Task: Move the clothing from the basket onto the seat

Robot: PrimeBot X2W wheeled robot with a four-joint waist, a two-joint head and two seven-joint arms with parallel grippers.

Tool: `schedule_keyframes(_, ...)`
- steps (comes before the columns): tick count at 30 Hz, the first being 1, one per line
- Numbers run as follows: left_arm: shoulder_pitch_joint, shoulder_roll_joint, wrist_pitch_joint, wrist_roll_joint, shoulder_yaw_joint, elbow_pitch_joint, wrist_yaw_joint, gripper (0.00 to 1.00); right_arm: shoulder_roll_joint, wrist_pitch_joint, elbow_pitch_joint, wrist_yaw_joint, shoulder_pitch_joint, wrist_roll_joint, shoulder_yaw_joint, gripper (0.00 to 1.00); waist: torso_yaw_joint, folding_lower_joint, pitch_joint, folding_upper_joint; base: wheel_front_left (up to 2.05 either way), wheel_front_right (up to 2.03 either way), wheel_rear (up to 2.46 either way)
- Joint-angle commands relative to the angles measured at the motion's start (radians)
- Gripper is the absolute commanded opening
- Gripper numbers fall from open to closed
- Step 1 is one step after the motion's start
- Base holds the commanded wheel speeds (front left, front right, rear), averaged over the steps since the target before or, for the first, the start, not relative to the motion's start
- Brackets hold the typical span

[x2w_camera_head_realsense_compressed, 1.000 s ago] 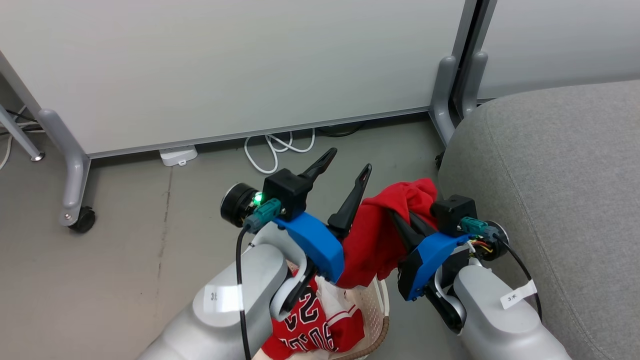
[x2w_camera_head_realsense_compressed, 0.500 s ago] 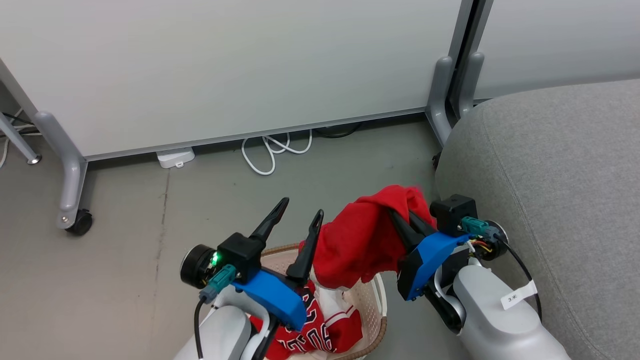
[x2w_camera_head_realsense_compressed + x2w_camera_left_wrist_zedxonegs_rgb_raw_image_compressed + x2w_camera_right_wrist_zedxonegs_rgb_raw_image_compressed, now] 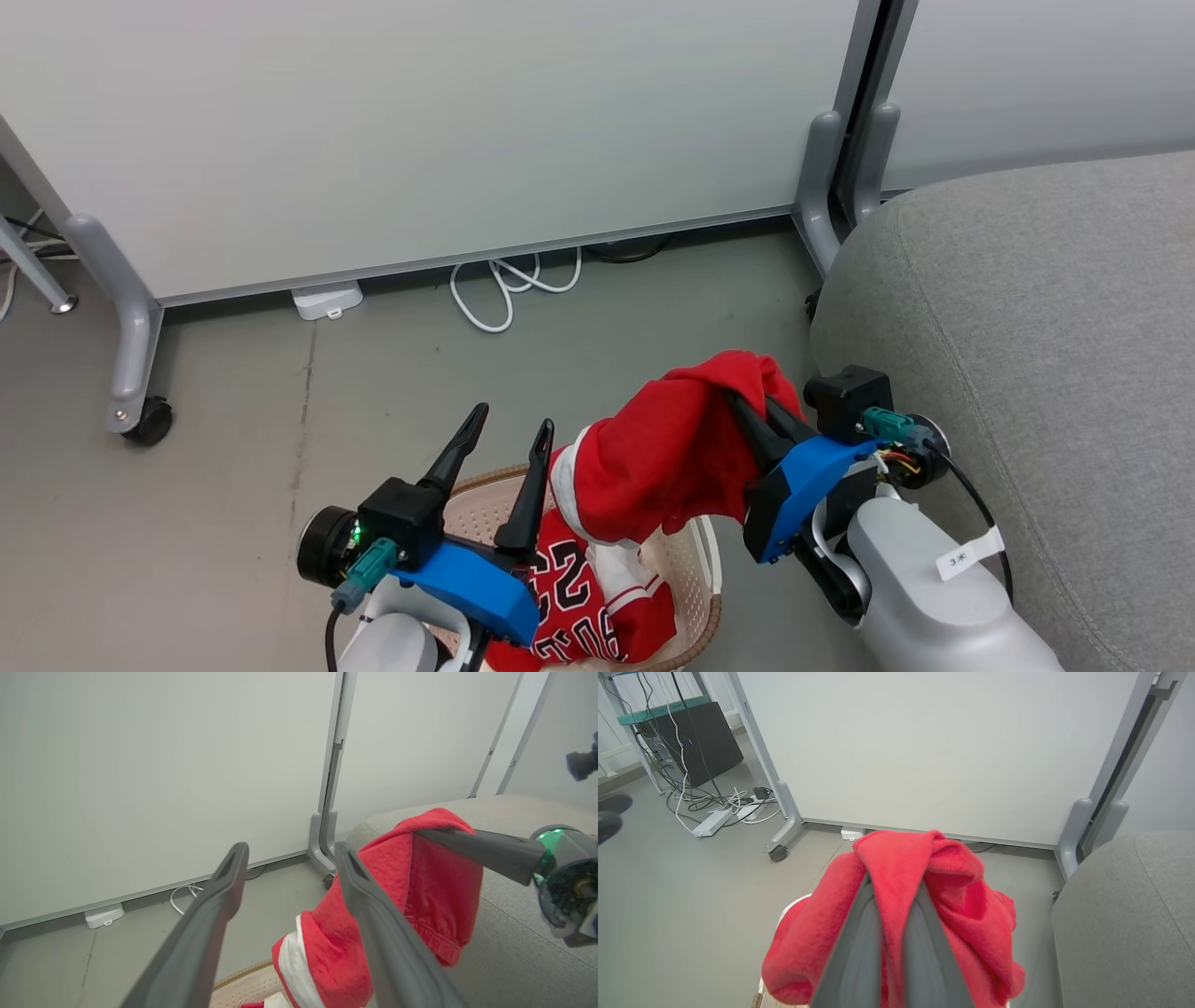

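My right gripper (image 3: 750,408) is shut on the plain red garment (image 3: 667,448), which it holds bunched above the basket (image 3: 698,558). The cloth drapes over the fingertips and hides them, and its white trim hangs toward the basket. In the right wrist view the same garment (image 3: 924,872) covers the right gripper (image 3: 894,887). The numbered jersey (image 3: 579,597) lies in the basket. My left gripper (image 3: 513,420) stands open over the basket's left side, holding nothing, apart from the cloth. From the left wrist, the left gripper (image 3: 289,855) sits beside the garment (image 3: 420,891). The grey sofa (image 3: 1027,327) is just right of my right arm.
White partition panels (image 3: 420,121) on grey wheeled legs (image 3: 131,355) stand behind, with a white cable (image 3: 509,285) and a small white box (image 3: 327,299) at their foot. Bare grey floor (image 3: 233,485) lies to the left. A black box and several cables (image 3: 705,765) sit far left.
My left gripper has drawn back down and to the left, away from the red garment, still open. The garment now hangs from the right gripper alone, white trim showing. The right arm has stayed put.
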Motion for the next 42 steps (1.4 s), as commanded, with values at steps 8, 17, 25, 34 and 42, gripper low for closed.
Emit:
schedule_keyframes(8,0.019,-0.015,-0.005,0.031,0.036,-0.001,-0.015,1.0,-0.002,-0.005,-0.016,0.0,0.014,0.006,0.012,0.0,-0.023,0.0,-0.001,0.0,0.0,0.0,0.0)
schedule_keyframes(17,0.015,-0.022,-0.005,0.039,0.058,0.0,-0.018,1.0,-0.002,-0.005,-0.061,0.0,0.027,0.022,0.034,0.0,-0.117,0.0,0.007,0.0,0.0,0.0,0.0)
schedule_keyframes(25,-0.004,-0.023,-0.005,0.031,0.058,0.0,-0.017,1.0,-0.002,-0.005,-0.103,0.0,0.035,0.028,0.046,0.0,-0.23,0.0,0.021,0.0,0.0,0.0,0.0)
schedule_keyframes(34,-0.014,-0.013,-0.005,0.035,0.064,-0.001,-0.017,1.0,-0.001,-0.005,-0.135,0.0,0.045,0.031,0.052,0.0,-0.361,0.0,0.04,0.0,0.0,0.0,0.0)
schedule_keyframes(42,-0.021,-0.007,-0.005,0.035,0.058,-0.001,-0.017,1.0,-0.001,-0.005,-0.142,0.0,0.054,0.03,0.051,0.0,-0.45,0.0,0.047,0.0,0.0,0.0,0.0)
